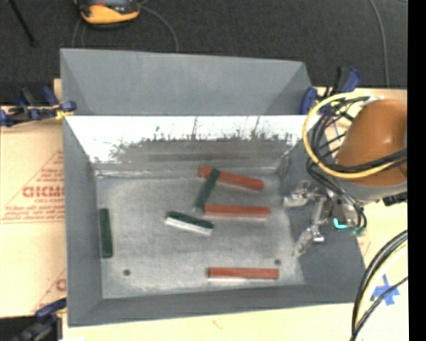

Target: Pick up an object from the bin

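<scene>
The arm [380,182] is reaching in from the right, cables [318,130] looping over its orange wrist cover [376,133]; the tool [302,219] is hanging low, fingers [296,199] standing apart, holding nothing.

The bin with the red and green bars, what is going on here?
A robot arm reaches in from the right. Its gripper hangs open by the right wall of the bin, holding nothing. Nearest to it lies the middle red bar; a second red bar lies by the front wall. A green bar lies far left. Nothing is picked yet.
</scene>
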You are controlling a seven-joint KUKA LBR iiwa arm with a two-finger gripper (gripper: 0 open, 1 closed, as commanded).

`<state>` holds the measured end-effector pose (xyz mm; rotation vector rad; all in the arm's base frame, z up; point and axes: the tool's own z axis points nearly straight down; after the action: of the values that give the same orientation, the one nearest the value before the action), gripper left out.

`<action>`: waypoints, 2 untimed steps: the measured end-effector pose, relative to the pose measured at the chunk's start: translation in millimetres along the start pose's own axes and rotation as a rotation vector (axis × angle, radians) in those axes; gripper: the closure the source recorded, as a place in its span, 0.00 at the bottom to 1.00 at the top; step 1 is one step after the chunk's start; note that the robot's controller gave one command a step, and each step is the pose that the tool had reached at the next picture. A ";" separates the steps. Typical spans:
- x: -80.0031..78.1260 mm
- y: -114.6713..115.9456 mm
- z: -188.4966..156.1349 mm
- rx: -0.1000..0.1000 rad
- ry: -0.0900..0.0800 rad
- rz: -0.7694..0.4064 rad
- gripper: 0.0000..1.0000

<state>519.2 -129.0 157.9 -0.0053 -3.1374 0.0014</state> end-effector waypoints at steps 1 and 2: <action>-2.0 0.2 -3.9 0.002 -0.007 -0.003 0.00; -50.5 19.5 48.4 0.002 -0.018 -0.003 0.00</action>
<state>569.5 -109.8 109.3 -0.0009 -3.1555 0.0044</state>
